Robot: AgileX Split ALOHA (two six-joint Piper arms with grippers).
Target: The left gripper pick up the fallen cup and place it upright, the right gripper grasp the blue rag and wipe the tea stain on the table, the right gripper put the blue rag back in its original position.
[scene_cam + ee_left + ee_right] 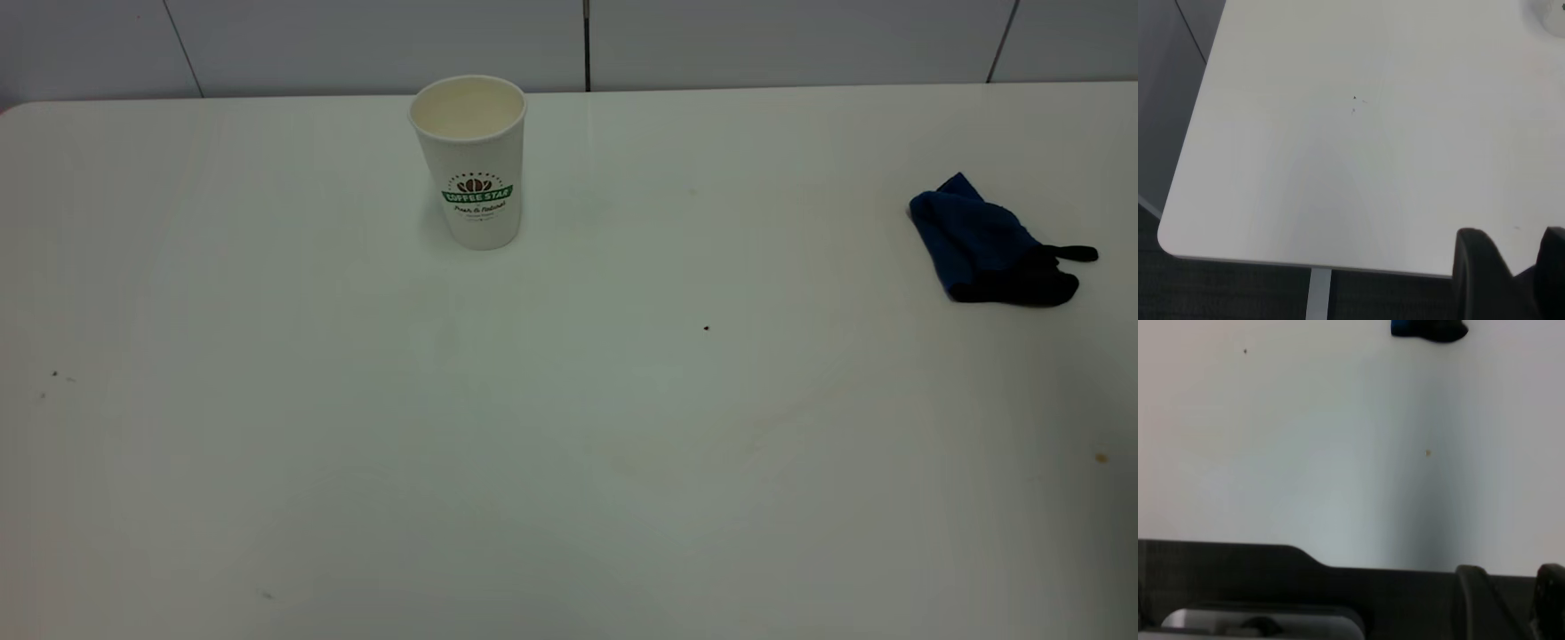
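The white cup [471, 164] with the green COFFEE STAR logo stands upright at the back of the table [569, 498], left of centre. The folded blue rag [982, 244] lies flat at the right, its black loop tab pointing right; it also shows far off in the right wrist view [1429, 328]. No distinct brown tea stain shows, only a faint pale smear near the table's middle [676, 444]. Neither arm appears in the exterior view. My left gripper [1515, 257] hangs by the table's front edge, fingers apart and empty. My right gripper [1511, 587] sits back off the table's front edge, fingers apart and empty.
A tiny black dot [706, 328] lies mid-table and a tiny brown speck [1101, 458] near the right edge. Small grey specks [55, 375] mark the left side. A grey panelled wall [569, 40] runs behind the table.
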